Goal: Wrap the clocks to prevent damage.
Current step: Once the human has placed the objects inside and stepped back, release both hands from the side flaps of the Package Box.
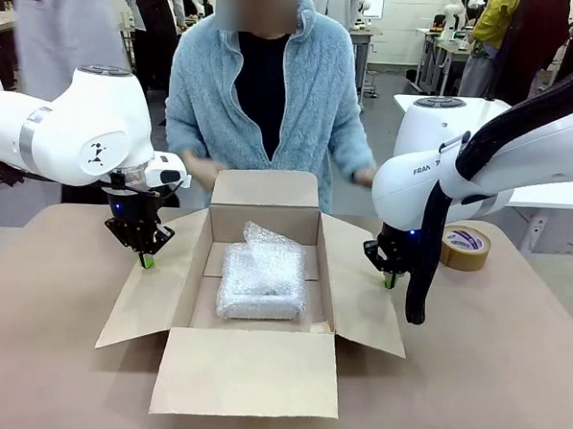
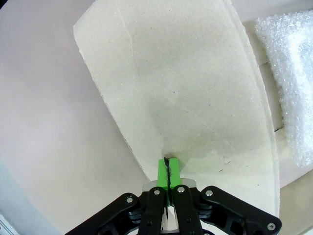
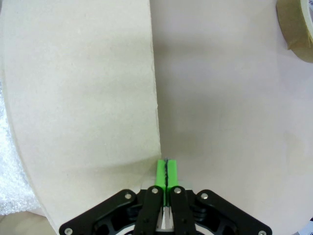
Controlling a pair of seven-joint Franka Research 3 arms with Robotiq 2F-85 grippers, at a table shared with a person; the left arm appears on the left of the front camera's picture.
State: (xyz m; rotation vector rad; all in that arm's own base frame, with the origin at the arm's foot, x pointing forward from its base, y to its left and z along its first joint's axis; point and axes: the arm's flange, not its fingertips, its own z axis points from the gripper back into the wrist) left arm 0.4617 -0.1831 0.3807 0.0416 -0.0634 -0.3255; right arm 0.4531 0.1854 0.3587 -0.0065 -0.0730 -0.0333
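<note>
As your left claw (image 1: 146,259) and right claw (image 1: 390,278) hung pinched together, the wrapped clocks (image 1: 261,282) lay midway between them, lengthwise front-to-back.

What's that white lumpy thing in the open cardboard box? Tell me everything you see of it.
A lumpy, rectangular bundle of whitish clear bubble wrap lies flat on the floor of the open brown cardboard box. Loose wrap bunches up at its far end. Its contents are hidden; only the box touches it.
</note>
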